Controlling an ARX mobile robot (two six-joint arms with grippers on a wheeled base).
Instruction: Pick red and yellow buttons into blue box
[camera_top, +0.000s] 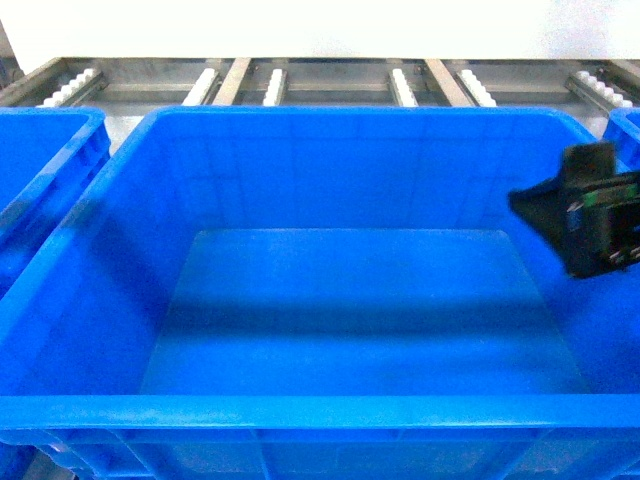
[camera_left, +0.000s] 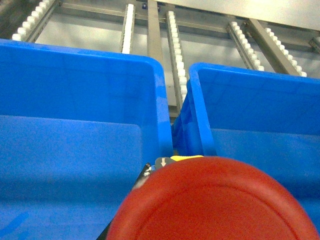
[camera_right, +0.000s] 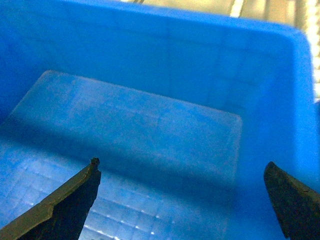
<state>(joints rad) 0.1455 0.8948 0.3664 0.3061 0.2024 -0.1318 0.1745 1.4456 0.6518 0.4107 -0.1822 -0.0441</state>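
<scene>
The blue box (camera_top: 330, 410) fills the head view, and its floor is bare. Its inside also fills the right wrist view (camera_right: 150, 75). My right gripper (camera_top: 560, 205) hangs over the box's right side, open (camera_right: 180, 170), with nothing between its black fingers (camera_right: 65, 200). In the left wrist view the red button (camera_left: 215, 205) sits very close to the camera, its round cap hiding the left jaws. It is above the rims where two blue crates meet. A thin yellow sliver (camera_left: 187, 158) shows over the cap; I cannot tell if it is the yellow button.
A second blue crate (camera_top: 40, 170) stands left of the box, and a corner of another (camera_top: 625, 125) shows at the right. Metal conveyor rails with white rollers (camera_top: 300, 85) run behind them. In the left wrist view the crates stand side by side with a narrow gap (camera_left: 175, 135).
</scene>
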